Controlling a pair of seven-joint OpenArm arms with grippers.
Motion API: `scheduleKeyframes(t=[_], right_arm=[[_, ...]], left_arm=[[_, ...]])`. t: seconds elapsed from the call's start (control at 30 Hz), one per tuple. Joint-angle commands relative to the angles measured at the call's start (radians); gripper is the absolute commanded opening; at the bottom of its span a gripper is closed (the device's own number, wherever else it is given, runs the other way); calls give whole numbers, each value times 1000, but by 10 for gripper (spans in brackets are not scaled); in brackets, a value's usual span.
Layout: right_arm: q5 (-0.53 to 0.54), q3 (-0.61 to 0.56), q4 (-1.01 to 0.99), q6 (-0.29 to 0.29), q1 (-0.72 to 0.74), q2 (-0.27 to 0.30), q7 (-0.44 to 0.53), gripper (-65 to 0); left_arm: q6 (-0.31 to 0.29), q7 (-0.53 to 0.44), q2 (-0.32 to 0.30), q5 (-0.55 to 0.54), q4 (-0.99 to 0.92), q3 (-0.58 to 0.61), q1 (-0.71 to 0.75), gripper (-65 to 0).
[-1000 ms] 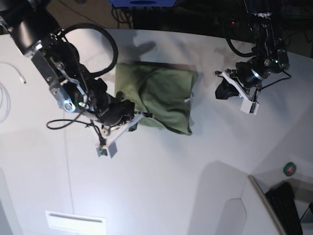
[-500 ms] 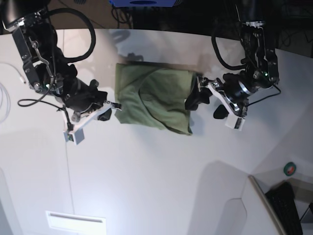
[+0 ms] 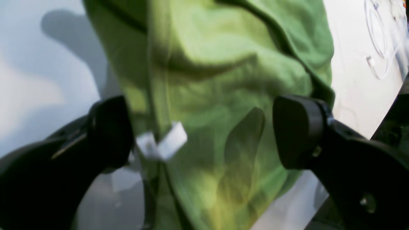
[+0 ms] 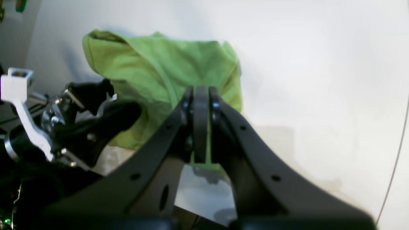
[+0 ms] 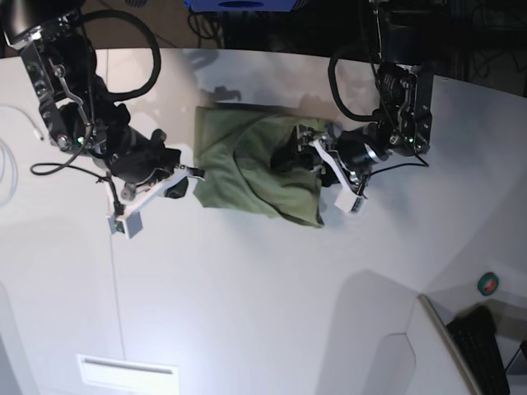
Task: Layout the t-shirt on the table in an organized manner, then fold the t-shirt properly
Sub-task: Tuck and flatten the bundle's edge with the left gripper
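In the left wrist view, nearest the lens, the left end effector [image 3: 201, 131] has its two black rounded fingers [image 3: 297, 131] spread wide apart, one at 9 o'clock and one at 3 o'clock, straddling the crumpled olive-green soft cotton t-shirt [image 3: 211, 80] without clamping it. A small white tag [image 3: 163, 143] sits on the cloth just beside the 9 o'clock finger. Beyond the cloth, at 2 o'clock, a thin white cable [image 3: 378, 48] lies looped on the smooth white desk [image 3: 38, 80].

In the right wrist view the right end effector [image 4: 200, 127] has its black fingers pressed together, gripping nothing; its tips stand in front of the near edge of the green cloth, and whether they touch it cannot be told. The other arm's black end effector reaches over the shirt at 9 o'clock.

From the base view the shirt [image 5: 247, 169] lies bunched just above the middle of the desk [image 5: 263, 313], the left end effector [image 5: 298, 152] over its 3 o'clock side, the right end effector [image 5: 188, 175] just beside its 9 o'clock edge. A small green and red round object [image 5: 488, 284] lies near the desk's edge at 4 o'clock.
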Motion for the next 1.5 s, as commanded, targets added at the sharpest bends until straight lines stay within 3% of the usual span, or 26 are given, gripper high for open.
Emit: scheduleKeyframes(t=[0.0, 0.13, 0.23, 0.27, 0.37, 0.43, 0.5, 0.63, 0.77, 0.9, 1.07, 1.17, 1.37, 1.47], right_arm=[[0, 7, 17, 11, 12, 8, 15, -650], [0, 27, 17, 12, -2, 20, 17, -650], [0, 90, 17, 12, -29, 25, 17, -650], [0, 116, 19, 12, -40, 28, 17, -650], [0, 186, 19, 14, -74, 34, 17, -650], [0, 251, 19, 18, -103, 34, 17, -650], [0, 315, 19, 67, -130, 34, 17, -650], [0, 415, 17, 170, -176, 31, 15, -650], [0, 462, -27, 193, -209, 31, 12, -650], [0, 464, -61, 193, -253, 31, 15, -650], [0, 464, -61, 193, -293, 25, 15, -650], [0, 464, -61, 193, -310, 25, 17, -650], [0, 456, -63, 193, -336, 17, 17, -650], [0, 455, -72, 195, -345, -7, 17, -650]], left_arm=[[2, 13, -4, 9, -4, 0, -1, -102], [72, 17, -7, 11, -18, 9, -7, -367], [111, 18, -13, 11, -19, 75, -16, -606], [120, 18, -27, 11, -15, 92, -16, -650], [132, 29, -62, 11, -13, 156, -47, -650], [132, 101, -107, 11, -18, 239, -94, -650], [131, 149, -157, 11, -7, 363, -153, -650], [131, 149, -242, 11, -3, 656, -301, -650], [131, 149, -254, 11, -3, 933, -476, -650], [131, 139, -219, 11, -6, 1184, -627, -650], [131, 4, -149, 12, -13, 1411, -730, -650], [131, -56, -103, 84, -41, 1470, -733, -650], [127, -126, -4, 430, -167, 1476, -670, -650], [127, -177, 27, 468, -207, 1474, -664, -650]])
